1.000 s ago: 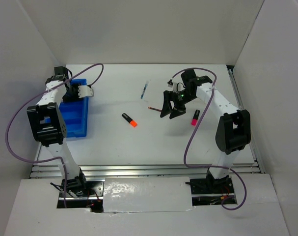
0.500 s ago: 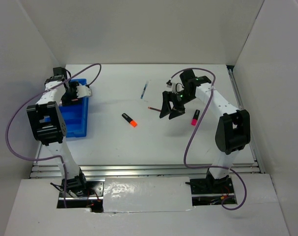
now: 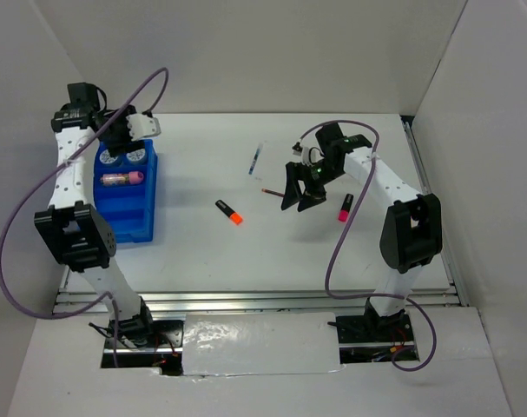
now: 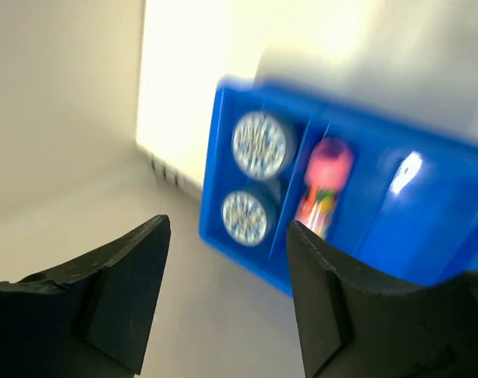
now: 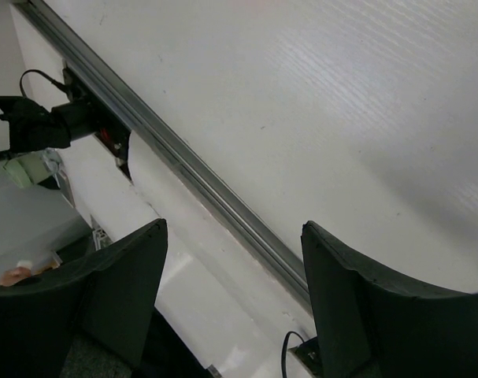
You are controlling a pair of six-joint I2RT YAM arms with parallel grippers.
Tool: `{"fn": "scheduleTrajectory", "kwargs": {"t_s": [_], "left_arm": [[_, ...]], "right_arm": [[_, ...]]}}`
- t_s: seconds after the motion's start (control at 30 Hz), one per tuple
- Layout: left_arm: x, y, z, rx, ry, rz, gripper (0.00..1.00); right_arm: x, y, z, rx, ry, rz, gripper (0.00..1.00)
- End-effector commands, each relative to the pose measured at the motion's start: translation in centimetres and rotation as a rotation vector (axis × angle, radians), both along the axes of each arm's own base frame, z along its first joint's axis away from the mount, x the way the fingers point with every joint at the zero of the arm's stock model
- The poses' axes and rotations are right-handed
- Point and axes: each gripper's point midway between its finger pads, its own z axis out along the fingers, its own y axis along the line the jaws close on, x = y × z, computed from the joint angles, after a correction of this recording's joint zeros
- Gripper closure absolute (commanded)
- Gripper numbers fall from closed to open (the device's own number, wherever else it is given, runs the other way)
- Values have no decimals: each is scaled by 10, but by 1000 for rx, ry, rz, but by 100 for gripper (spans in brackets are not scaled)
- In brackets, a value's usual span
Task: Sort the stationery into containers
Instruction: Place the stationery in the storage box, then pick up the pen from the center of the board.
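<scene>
The blue tray (image 3: 124,217) stands at the left. Its far compartment holds two tape rolls (image 3: 113,159) (image 3: 137,155), and the one beside it holds the chunky pink marker (image 3: 122,178). My left gripper (image 3: 117,139) hovers open and empty above the tray's far end. The left wrist view shows the tray (image 4: 427,228), both rolls (image 4: 261,144) (image 4: 245,216) and the marker (image 4: 321,185) beyond the open left gripper (image 4: 227,236). My right gripper (image 3: 299,193) is open and empty just right of the thin red pen (image 3: 270,189); its wrist view (image 5: 233,236) shows bare table, the metal rail and an arm's black base.
A black-orange highlighter (image 3: 229,212) lies mid-table. A blue pen (image 3: 256,159) lies farther back. A black-pink highlighter (image 3: 345,207) lies right of the right gripper. White walls enclose the table; a metal rail (image 5: 183,161) runs along its near edge.
My left arm has risen and swung back off the tray, uncovering the two tape rolls and the pink marker. The right gripper has barely moved.
</scene>
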Motion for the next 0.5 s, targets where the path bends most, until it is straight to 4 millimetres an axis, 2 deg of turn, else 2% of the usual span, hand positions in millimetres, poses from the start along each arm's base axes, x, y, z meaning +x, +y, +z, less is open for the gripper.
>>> {"fn": "scheduleTrajectory", "kwargs": {"t_s": [0.0, 0.03, 0.07, 0.1, 0.17, 0.2, 0.27, 0.33, 0.37, 0.4, 0.43, 0.47], "left_arm": [[-48, -112, 31, -150, 23, -281, 28], [-59, -128, 17, -154, 66, -320, 29], [-66, -143, 16, -148, 72, -357, 29], [-75, -176, 9, -152, 96, -432, 28], [-88, -203, -13, -163, 161, -493, 29], [-97, -225, -23, -164, 192, -550, 29], [-106, -249, -42, -157, 252, -623, 31], [-110, -261, -54, -136, 289, -674, 32], [-114, -268, -70, -132, 348, -695, 33], [-111, -272, -71, -118, 352, -716, 33], [-112, -279, -87, -106, 402, -739, 33], [-113, -282, -90, -93, 420, -763, 33]], "right_arm": [[3, 0, 15, 9, -88, 8, 25], [4, -2, 14, 5, -89, 5, 25], [6, -6, 14, 3, -93, -4, 25], [7, -8, 14, 1, -92, -12, 25], [10, -13, 14, 3, -92, -27, 25], [11, -19, 15, 3, -94, -41, 25], [13, -27, 15, 2, -96, -63, 25], [16, -38, 15, 1, -100, -95, 25], [14, -41, 16, 4, -103, -102, 25], [14, -42, 17, 9, -102, -108, 25], [15, -47, 19, 9, -112, -122, 25], [15, -48, 19, 9, -112, -128, 25]]}}
